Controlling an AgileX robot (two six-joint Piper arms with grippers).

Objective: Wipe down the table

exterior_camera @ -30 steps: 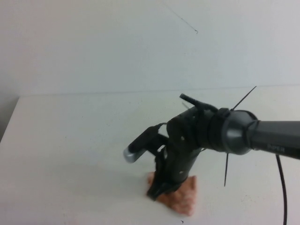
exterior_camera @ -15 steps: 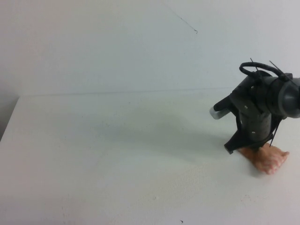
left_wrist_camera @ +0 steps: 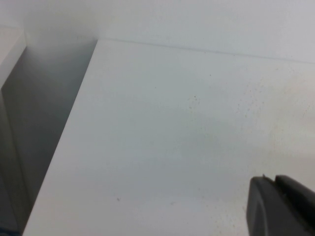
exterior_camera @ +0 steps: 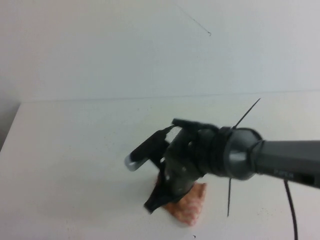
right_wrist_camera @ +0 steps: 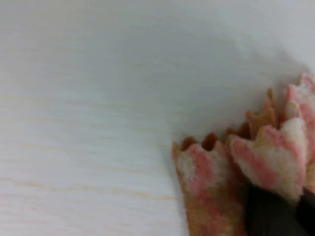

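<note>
Table (exterior_camera: pixel 75 150) of plain white: over its left side hangs the left gripper (left_wrist_camera: pixel 281 206), fingers together. Near the middle of the front edge lies a pink-and-white cloth (exterior_camera: pixel 189 206); the right gripper (exterior_camera: pixel 156 202) bears down on it, fingers clamped on the cloth.

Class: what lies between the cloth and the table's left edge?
Only bare table, in the high view. The right gripper, near the front, clamps the cloth; the left gripper, shut, hovers over the table's left part.
</note>
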